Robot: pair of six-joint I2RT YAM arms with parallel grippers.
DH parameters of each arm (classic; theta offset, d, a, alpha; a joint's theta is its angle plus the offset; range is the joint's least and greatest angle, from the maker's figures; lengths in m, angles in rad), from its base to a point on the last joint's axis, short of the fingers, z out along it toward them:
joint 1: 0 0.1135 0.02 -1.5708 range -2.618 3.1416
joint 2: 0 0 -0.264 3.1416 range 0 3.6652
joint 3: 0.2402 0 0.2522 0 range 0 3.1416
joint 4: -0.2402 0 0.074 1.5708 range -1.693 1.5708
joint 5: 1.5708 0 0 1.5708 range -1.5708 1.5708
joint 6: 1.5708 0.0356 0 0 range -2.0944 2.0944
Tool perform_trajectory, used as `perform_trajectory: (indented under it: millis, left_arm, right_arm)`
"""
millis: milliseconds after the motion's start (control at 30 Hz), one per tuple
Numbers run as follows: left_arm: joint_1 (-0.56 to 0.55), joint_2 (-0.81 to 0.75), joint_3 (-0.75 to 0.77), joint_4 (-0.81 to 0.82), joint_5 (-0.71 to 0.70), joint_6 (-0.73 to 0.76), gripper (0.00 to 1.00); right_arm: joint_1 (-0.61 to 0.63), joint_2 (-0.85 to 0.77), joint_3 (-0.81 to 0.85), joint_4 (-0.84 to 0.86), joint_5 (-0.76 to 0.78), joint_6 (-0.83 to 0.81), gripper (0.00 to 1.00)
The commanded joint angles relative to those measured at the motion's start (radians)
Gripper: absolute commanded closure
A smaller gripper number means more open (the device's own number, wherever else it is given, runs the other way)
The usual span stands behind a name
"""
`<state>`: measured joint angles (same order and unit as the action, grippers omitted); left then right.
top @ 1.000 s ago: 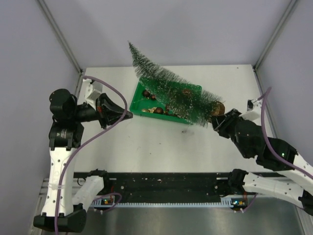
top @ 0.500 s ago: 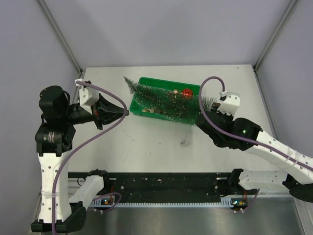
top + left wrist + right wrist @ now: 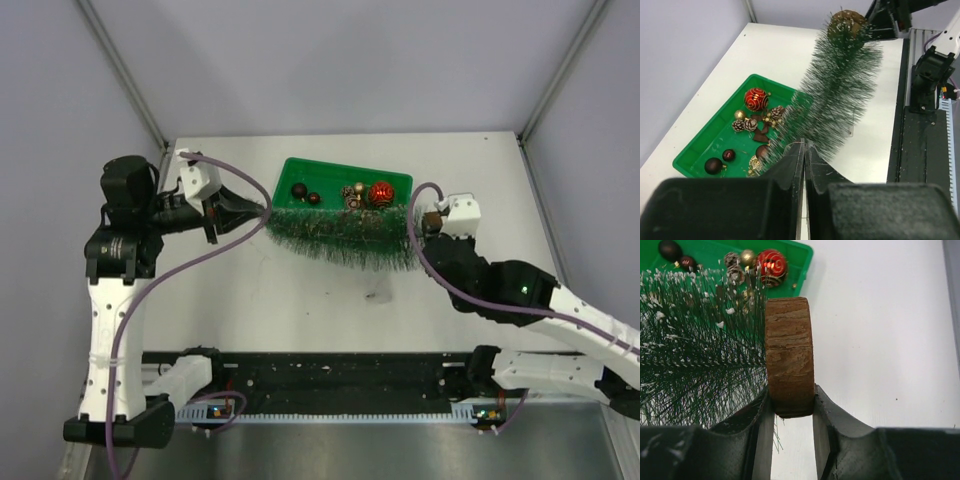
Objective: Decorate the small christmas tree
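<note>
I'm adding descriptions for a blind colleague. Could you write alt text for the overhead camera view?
A small christmas tree is held sideways over a white table, the right hand gripping its wide end and its tip meeting the shut left hand. Just behind it sits a green tray of ornaments, including a red bauble.

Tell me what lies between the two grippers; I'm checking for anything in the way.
The small christmas tree itself, stretched sideways from the left gripper to the right gripper, which clamps its wooden base. The top view shows it.
</note>
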<state>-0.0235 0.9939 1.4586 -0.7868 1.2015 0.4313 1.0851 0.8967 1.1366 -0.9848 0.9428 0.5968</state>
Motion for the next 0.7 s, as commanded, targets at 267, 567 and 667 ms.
perform_trajectory:
  millis: [267,567,667]
  left_arm:
    - [-0.145,0.101,-0.001,-0.406,-0.167,0.551,0.89]
    - [-0.194,0.046,-0.056,-0.358,-0.293,0.542,0.02]
    - [-0.191,-0.007,-0.073,-0.131,-0.39,0.356,0.01]
  right_arm:
    - [0.073,-0.11,-0.024,0.238,-0.254,-0.344,1.0]
    - [0.072,-0.085,0.011,0.164,-0.176,-0.264,1.0]
    - [0.072,-0.033,0.031,0.085,-0.139,-0.194,1.0]
